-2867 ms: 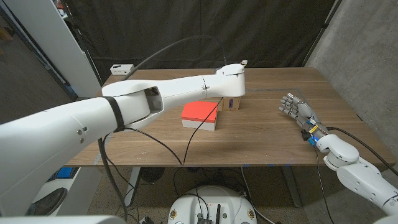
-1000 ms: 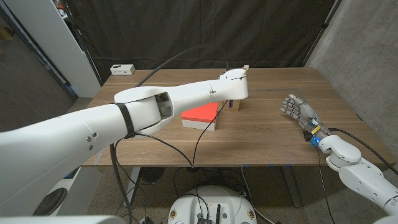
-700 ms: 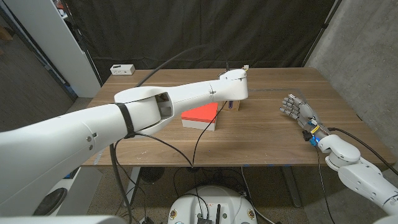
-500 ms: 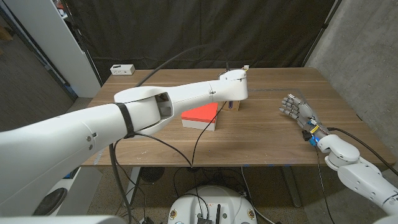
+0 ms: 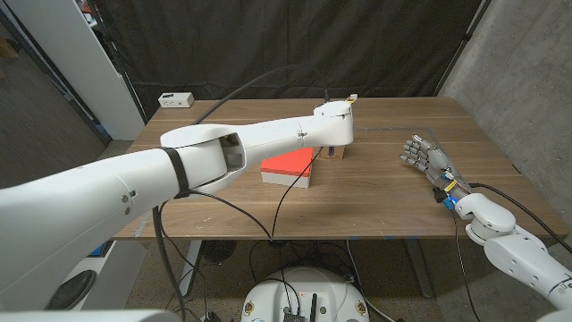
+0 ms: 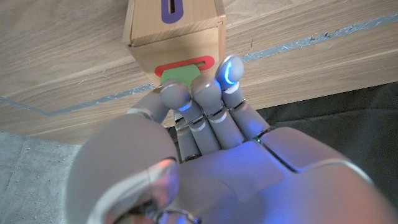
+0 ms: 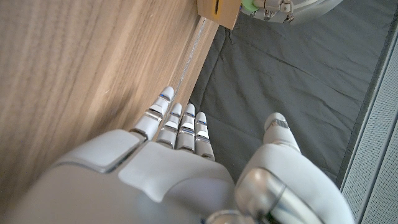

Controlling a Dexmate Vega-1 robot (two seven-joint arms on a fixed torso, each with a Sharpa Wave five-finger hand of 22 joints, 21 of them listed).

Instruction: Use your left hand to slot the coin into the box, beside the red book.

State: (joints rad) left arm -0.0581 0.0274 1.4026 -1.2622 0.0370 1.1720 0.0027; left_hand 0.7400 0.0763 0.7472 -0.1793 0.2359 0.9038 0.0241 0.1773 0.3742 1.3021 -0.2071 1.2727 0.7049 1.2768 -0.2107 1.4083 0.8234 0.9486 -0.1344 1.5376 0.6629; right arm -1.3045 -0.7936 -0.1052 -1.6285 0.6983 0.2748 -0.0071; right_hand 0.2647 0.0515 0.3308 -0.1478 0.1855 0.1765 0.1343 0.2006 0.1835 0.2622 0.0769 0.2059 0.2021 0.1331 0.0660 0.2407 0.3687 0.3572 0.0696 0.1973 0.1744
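I think I work in a lab or a test room. A black curtain [image 5: 268,45] hangs behind my wooden table [image 5: 375,192], a grey concrete wall [image 5: 523,80] stands beside it, and cables [image 5: 179,268] hang under the table's edge.

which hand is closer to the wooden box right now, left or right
Left. The left hand has its fingertips right at the wooden box, holding a green coin at its red-ringed slot. The right hand waits well off to the box's side.
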